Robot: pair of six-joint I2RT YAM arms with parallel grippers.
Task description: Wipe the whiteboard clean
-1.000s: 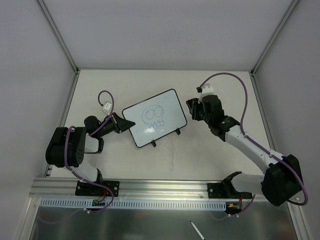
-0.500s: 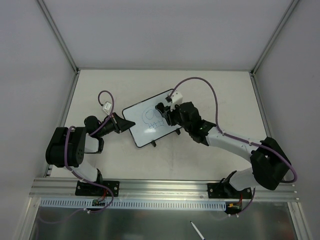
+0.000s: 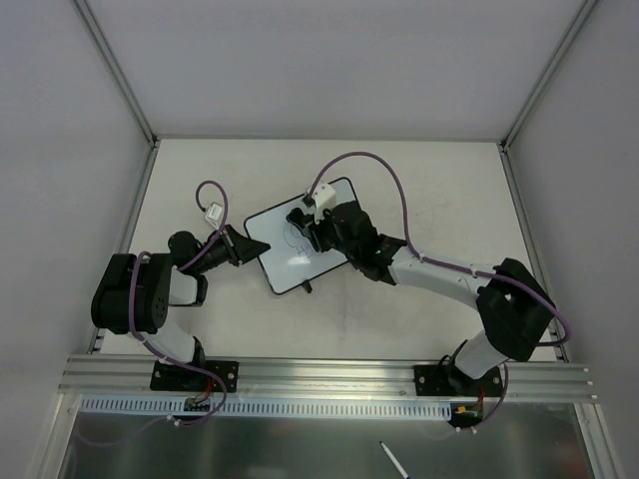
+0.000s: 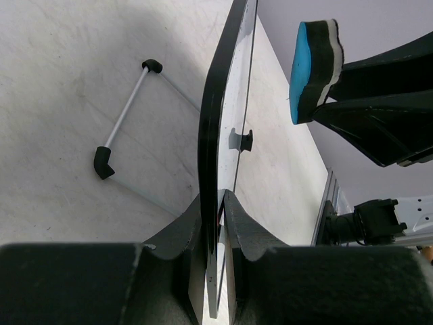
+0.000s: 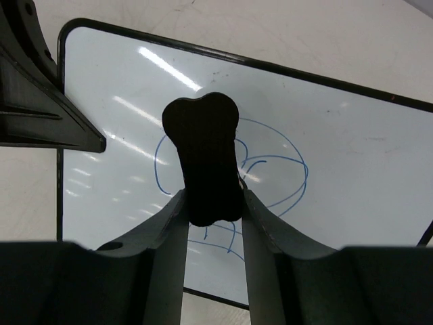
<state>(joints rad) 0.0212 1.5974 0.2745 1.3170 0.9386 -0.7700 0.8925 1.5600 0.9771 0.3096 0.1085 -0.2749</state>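
The whiteboard [image 3: 285, 257] with thin black frame lies tilted in the table's middle, with a blue drawing [image 5: 270, 176] on it. My left gripper [image 3: 243, 246] is shut on the board's left edge; the left wrist view shows the frame [image 4: 215, 135] edge-on between the jaws. My right gripper [image 3: 303, 227] is shut on the black eraser [image 5: 206, 159] and holds it just over the drawing. The eraser's blue and white pad [image 4: 312, 68] shows in the left wrist view, close to the board face.
The board's wire stand foot [image 4: 122, 118] rests on the table behind it. White walls and metal posts [image 3: 115, 70] enclose the table. An aluminium rail [image 3: 329, 374] runs along the near edge, with a pen [image 3: 392, 460] below it.
My right arm has swung left from the board's right side to over the drawing, carrying the eraser. The left arm and the board have not moved.
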